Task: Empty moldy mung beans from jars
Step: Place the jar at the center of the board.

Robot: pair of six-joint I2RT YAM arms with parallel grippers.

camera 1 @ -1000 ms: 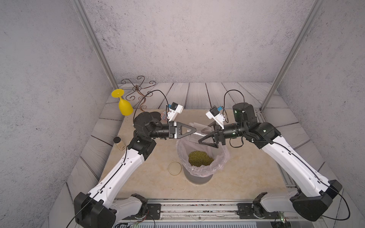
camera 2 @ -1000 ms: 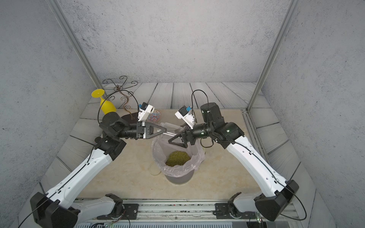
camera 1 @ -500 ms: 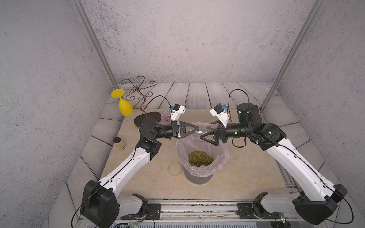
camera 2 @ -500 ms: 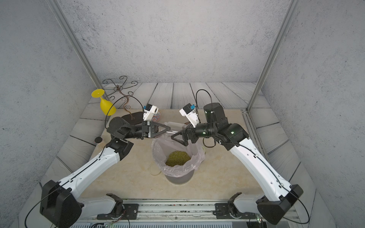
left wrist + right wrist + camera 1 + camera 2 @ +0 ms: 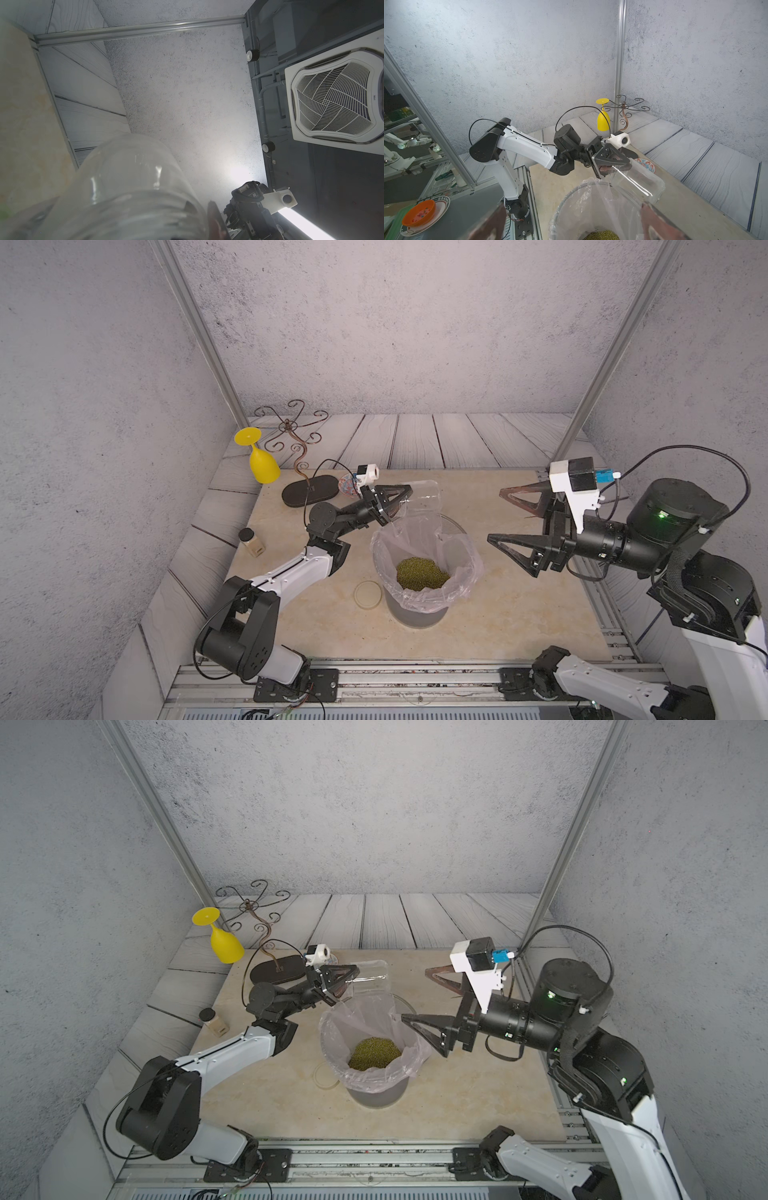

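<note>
1. The right pincer [image 5: 496,514] has backed off to the side of the grey bin [image 5: 415,616]. It's spread wide and empty now, but a moment ago it was right up at the jar.
2. That leaves the left pincer [image 5: 401,504] alone pinching the clear jar [image 5: 422,495] near its neck, tilted over the bin's far rim and looking empty.
3. The mung beans [image 5: 422,573] are piled inside the bin, so this jar seems done.
4. The beige lid [image 5: 368,594] lies on the desk [image 5: 519,614] beside the bin, and the black-capped bottle [image 5: 251,541] sits well apart. Nothing blocks the way.

Grey speckled walls [image 5: 374,323], pale plank floor [image 5: 415,439], beige marble tabletop [image 5: 519,614], aluminium corner posts [image 5: 197,331]
</note>
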